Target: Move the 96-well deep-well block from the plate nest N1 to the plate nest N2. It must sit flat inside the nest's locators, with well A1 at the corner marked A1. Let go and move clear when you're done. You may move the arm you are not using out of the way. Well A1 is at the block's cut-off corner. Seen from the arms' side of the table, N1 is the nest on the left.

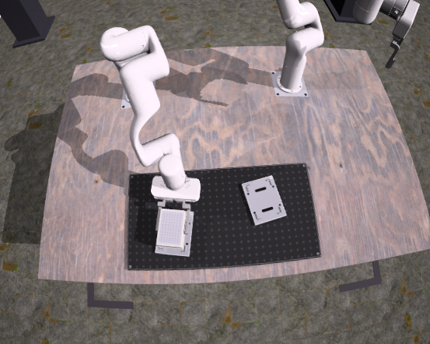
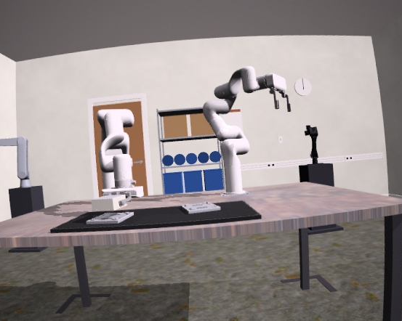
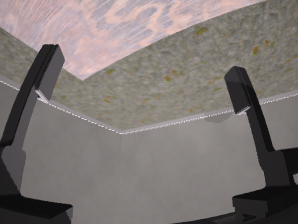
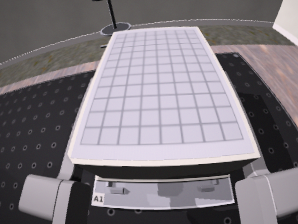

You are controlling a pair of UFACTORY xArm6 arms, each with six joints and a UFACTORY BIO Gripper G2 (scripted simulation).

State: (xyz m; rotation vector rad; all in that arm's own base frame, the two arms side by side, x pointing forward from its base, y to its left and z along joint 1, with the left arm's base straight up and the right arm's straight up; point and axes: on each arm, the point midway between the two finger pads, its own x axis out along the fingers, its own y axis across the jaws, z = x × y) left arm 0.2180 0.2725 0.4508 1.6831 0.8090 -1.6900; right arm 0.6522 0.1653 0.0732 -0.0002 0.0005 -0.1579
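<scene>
The deep-well block (image 1: 172, 229) (image 2: 104, 202) (image 4: 160, 95), pale with a grid top, is held level above nest N2. My right gripper (image 1: 173, 223) (image 4: 162, 171) is shut on its two long sides near the arm-side end. Nest N2 (image 1: 174, 252) (image 2: 110, 218) (image 4: 150, 192) is a grey plate, mostly hidden under the block; its A1 label (image 4: 98, 199) shows at the near left in the right wrist view. I cannot make out the block's cut-off corner. Nest N1 (image 1: 263, 200) (image 2: 201, 208) is empty. My left gripper (image 2: 283, 107) (image 3: 144, 65) is open and empty, high off the table.
Both nests are on a black perforated board (image 1: 219, 249) (image 2: 161, 219) on the wooden table (image 1: 359, 210). In the top view, N1 lies to the right of N2 and turned at an angle. The left arm (image 1: 293, 74) (image 2: 234, 174) reaches up and away from the nests.
</scene>
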